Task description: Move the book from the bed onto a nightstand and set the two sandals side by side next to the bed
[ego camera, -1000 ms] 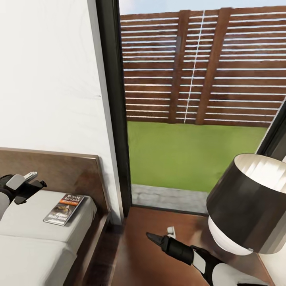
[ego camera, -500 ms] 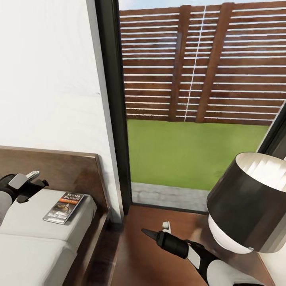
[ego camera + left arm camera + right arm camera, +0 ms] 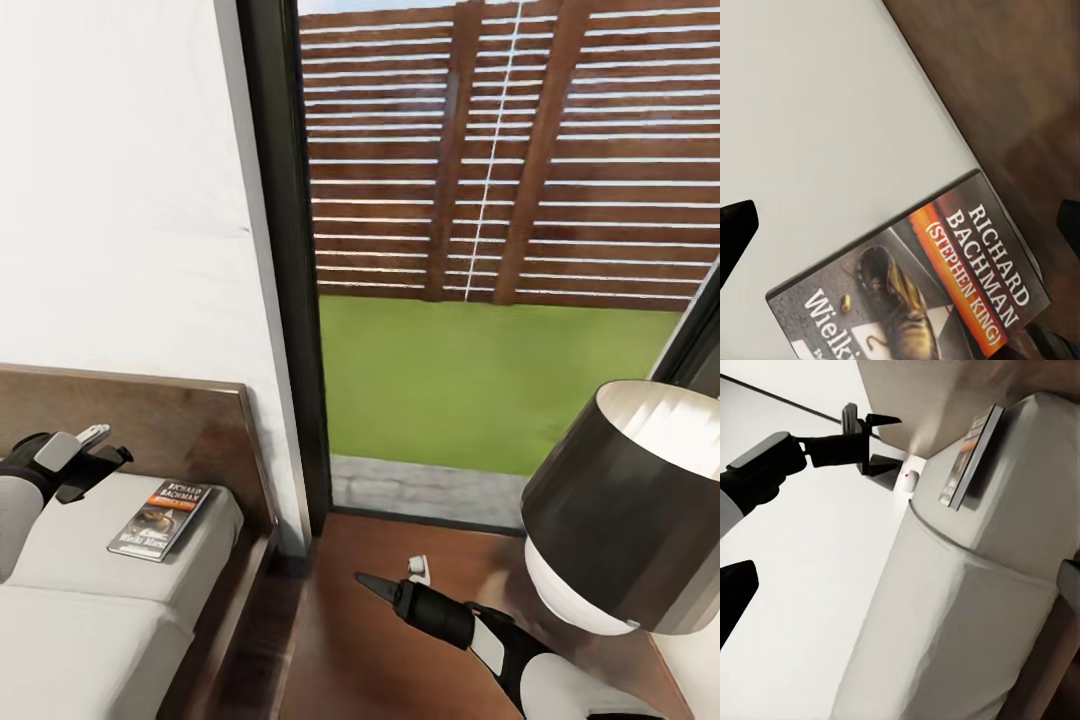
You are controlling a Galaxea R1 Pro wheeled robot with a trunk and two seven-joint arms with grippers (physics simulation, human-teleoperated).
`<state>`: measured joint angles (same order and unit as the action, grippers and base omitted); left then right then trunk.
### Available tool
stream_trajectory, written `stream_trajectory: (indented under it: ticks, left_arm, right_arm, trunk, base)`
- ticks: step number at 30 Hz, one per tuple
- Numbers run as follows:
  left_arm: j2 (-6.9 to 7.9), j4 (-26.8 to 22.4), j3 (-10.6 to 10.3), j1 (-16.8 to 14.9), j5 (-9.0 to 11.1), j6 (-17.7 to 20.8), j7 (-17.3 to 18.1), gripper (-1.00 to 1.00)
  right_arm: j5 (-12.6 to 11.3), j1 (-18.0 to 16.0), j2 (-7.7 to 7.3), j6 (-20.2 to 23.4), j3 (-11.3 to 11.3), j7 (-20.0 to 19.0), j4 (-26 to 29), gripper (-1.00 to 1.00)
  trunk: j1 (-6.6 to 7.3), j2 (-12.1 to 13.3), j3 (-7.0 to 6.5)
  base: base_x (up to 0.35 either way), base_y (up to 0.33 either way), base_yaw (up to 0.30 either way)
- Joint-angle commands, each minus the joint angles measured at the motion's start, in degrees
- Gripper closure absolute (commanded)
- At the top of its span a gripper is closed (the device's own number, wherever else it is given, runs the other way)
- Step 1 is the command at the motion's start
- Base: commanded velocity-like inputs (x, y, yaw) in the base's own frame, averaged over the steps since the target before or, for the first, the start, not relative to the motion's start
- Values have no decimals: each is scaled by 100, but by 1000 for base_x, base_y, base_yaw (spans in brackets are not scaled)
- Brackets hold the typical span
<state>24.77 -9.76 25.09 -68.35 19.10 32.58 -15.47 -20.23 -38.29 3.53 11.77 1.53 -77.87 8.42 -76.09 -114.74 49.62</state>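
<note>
The book [image 3: 160, 518], a dark paperback with an orange band, lies flat on the light-grey mattress of the bed [image 3: 70, 610], close to the headboard corner. My left gripper [image 3: 115, 445] hovers open just left of and above the book. In the left wrist view the book [image 3: 922, 292] lies beyond the spread black fingertips [image 3: 735, 232]. My right gripper [image 3: 390, 572] is open over the glossy dark-brown nightstand [image 3: 340, 660]. The right wrist view faces the bed side, with the book [image 3: 971, 457] and the left gripper [image 3: 870, 439] in it. The sandals are out of view.
A large lamp with a dark shade [image 3: 625, 510] stands on the nightstand beside my right arm. A dark wood headboard [image 3: 180, 425] backs the bed against a white wall. A black-framed window [image 3: 285, 300] shows grass and a slatted fence.
My left gripper has moved right, closer to the book. My right gripper has shifted a little left and further out over the nightstand. The head view has shifted slightly.
</note>
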Motion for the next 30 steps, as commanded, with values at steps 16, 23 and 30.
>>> stream_trajectory:
  ticks: [16, 23, 30]
  left_arm:
    - [-70, -19, 21, -3, 254, -131, -30, -100]
    - [-88, -18, 16, -3, 338, -170, -27, -100]
    - [-75, -18, 13, -3, 361, -193, -27, -100]
  right_arm:
    - [-21, -3, -11, 70, 36, -26, 4, -100]
    - [-39, -3, -16, 76, 39, -26, 2, -100]
    - [-55, -3, -18, 79, 42, -26, 4, -100]
  trunk:
    - [1, -2, 98]
    - [1, -2, 139]
    - [1, -2, 180]
  base:
    - [0, 0, 0]
    - [0, 0, 0]
    - [0, 0, 0]
